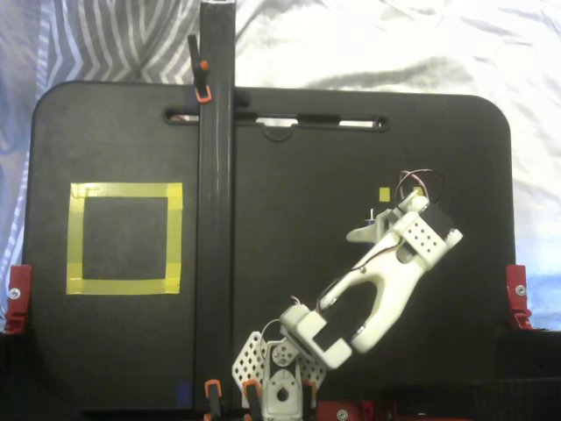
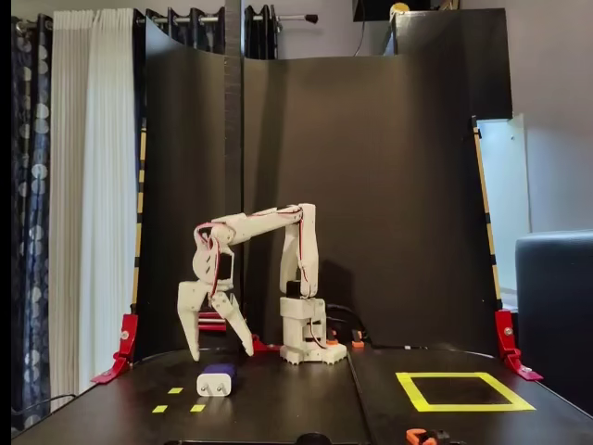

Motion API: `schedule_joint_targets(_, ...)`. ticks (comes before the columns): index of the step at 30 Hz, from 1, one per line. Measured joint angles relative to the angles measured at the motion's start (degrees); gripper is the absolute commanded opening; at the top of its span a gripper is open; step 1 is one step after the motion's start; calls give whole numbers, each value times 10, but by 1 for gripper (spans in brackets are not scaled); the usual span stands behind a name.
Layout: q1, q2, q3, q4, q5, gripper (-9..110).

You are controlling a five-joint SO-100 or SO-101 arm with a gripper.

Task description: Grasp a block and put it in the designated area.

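In a fixed view from the front, the navy block (image 2: pixel 218 379) lies on the black table, its pale end towards the camera. My gripper (image 2: pixel 222 355) hangs just above and slightly behind it, open, fingers spread wider than the block and holding nothing. In a fixed view from above, the gripper (image 1: pixel 386 221) points down at the right of the board and the block is mostly hidden beneath it. The designated area (image 2: pixel 463 406) is a large yellow tape square on the front view's right and on the top view's left (image 1: pixel 125 189), far from the gripper.
Tiny yellow tape squares (image 2: pixel 175 390) lie near the block; one (image 1: pixel 384 194) shows beside the gripper from above. A black bar lying flat divides the board. The arm's base (image 2: pixel 310 341) stands at the table's back edge. Red clamps (image 1: pixel 517 294) grip the board's side edges.
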Motion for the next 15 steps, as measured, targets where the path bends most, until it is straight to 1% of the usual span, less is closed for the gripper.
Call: schedule_joint_targets(15, -6, -69, 0, -49, 0, 37)
